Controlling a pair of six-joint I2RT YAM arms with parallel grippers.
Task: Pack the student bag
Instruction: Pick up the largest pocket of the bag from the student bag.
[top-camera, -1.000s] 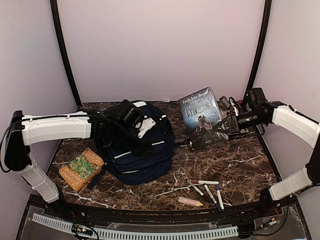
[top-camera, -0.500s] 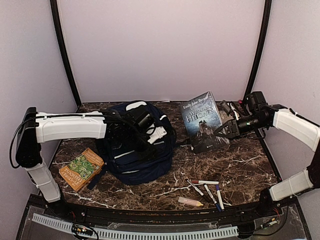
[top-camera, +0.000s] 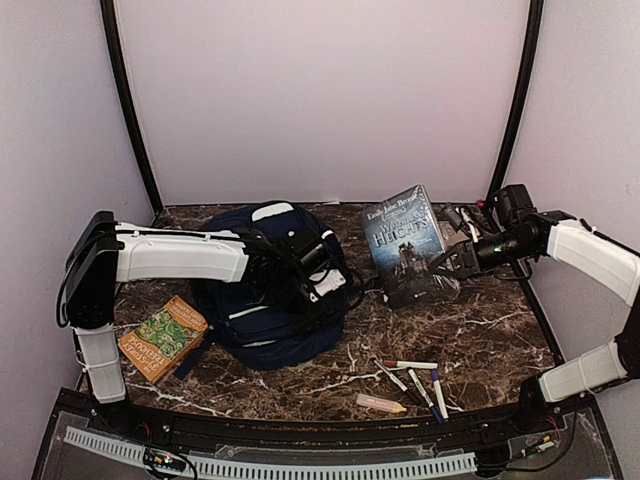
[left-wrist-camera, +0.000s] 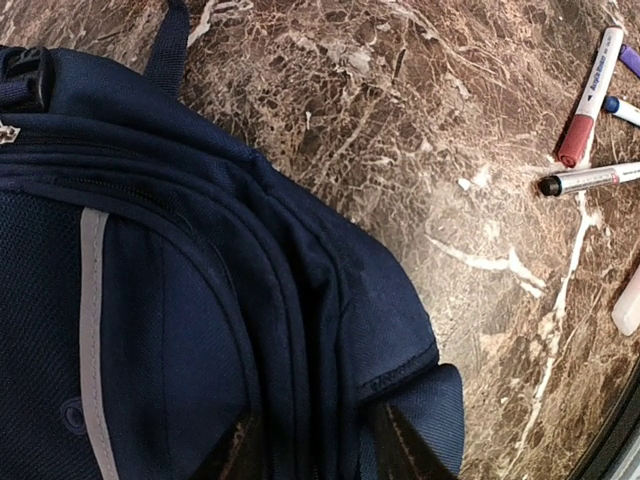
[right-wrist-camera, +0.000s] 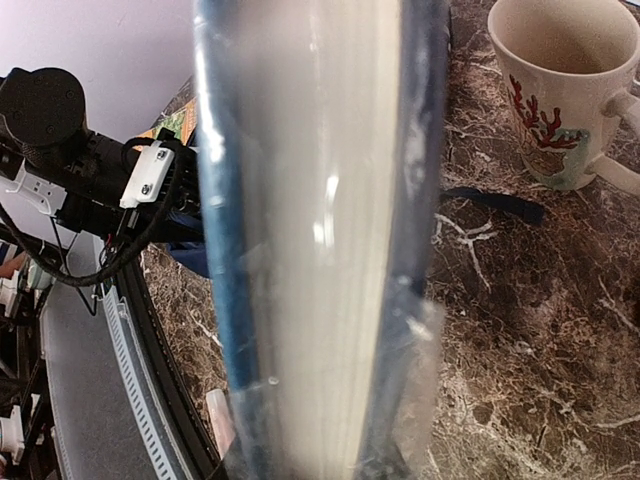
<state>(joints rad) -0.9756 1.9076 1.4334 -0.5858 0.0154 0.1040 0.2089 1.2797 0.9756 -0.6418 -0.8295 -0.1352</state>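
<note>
The student bag (top-camera: 262, 335) lies left of the bench's (top-camera: 480, 330) middle, nearer the far edge. The left claw (top-camera: 316, 288) is down on the bag's right side, half spread, its fingers (left-wrist-camera: 238, 455) either side of a fabric ridge; I cannot tell whether it has pinched it. Toward the far right corner, the right claw (top-camera: 447, 262) is clamped on a film-wrapped Wuthering Heights book (top-camera: 400, 240), held upright off the bench. Markers (top-camera: 410, 375) lie by the near edge, and a green paperback (top-camera: 162, 337) lies at the left edge.
</note>
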